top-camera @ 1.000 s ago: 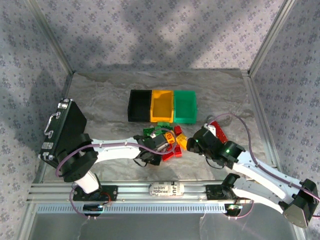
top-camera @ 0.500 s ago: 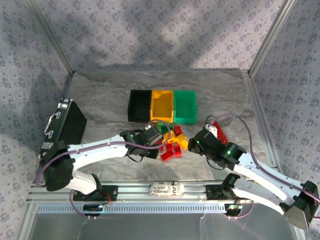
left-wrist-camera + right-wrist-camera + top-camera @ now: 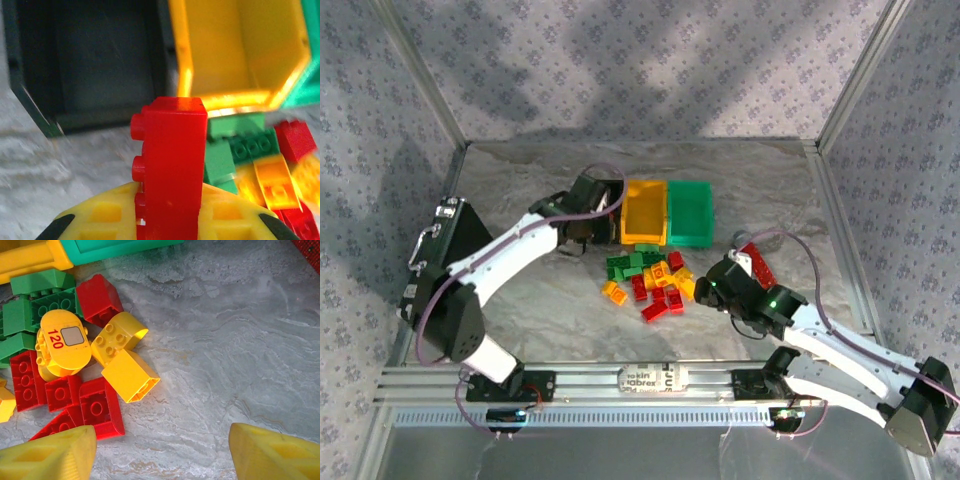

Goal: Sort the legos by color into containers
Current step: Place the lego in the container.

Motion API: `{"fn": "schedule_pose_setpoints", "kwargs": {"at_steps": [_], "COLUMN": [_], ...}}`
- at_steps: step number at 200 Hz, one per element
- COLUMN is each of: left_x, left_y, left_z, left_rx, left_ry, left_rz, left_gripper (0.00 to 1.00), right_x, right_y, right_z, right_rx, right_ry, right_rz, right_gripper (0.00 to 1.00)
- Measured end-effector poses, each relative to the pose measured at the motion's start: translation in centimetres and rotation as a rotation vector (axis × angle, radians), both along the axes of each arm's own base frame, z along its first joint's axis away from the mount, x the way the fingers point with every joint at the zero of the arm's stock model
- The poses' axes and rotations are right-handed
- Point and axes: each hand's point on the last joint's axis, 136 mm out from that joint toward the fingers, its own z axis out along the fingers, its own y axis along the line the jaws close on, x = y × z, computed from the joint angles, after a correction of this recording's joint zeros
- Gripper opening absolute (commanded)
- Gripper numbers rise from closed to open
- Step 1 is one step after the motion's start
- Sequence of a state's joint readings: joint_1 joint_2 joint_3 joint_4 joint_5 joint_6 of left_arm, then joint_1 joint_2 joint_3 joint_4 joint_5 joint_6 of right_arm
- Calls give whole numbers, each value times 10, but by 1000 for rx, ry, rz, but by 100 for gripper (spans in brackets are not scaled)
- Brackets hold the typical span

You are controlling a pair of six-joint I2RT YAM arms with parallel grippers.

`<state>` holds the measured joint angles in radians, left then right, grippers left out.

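Right end effector (image 3: 162, 460) spread wide over the legos (image 3: 650, 280) mid-tabletop (image 3: 520, 190), left end effector (image 3: 170, 225) clamped on a red brick (image 3: 172, 160) at the black bin (image 3: 100, 55), yellow bin (image 3: 644, 212) and green bin (image 3: 690, 212) alongside, patterned walls behind.

Overhead camera looks down from behind; wrist cameras (close) share the legos (image 3: 656, 283).

"120" on rounded yellow lego (image 3: 62, 342); rail label (image 3: 653, 378) txt too small
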<state>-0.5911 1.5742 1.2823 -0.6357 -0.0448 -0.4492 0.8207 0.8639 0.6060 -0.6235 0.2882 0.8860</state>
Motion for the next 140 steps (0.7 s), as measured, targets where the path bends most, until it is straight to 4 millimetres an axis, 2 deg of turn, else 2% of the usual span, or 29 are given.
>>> {"fn": "schedule_pose_setpoints", "kwargs": {"at_steps": [24,50,55,61,70,76,85,112,140], "left_x": [33,58,63,67,72,75,79,76,57], "left_y": [7,11,11,11,12,12,12,12,12], "left_z": [-4,-11,-13,-15,-19,-20,-21,-12,14], "left_rx": [20,42,45,50,58,61,63,51,21], "left_ry": [2,17,21,26,36,40,40,23,-37], "left_rz": [18,22,22,21,18,18,20,17,-1], "left_gripper": [8,11,18,31,60,68,73,77,76], "right_x": [-1,-2,-2,-3,-3,-3,-3,-4,-5], "right_y": [1,2,2,2,2,2,2,3,2], "right_z": [-1,-3,-3,-3,-3,-3,-3,-1,3], "right_rx": [5,8,9,9,9,10,10,16,27], "right_ry": [3,11,12,12,12,12,11,6,-4], "right_rz": [0,0,-1,0,1,2,3,7,7], "right_gripper": [72,72,72,72,72,72,72,73,73]}}
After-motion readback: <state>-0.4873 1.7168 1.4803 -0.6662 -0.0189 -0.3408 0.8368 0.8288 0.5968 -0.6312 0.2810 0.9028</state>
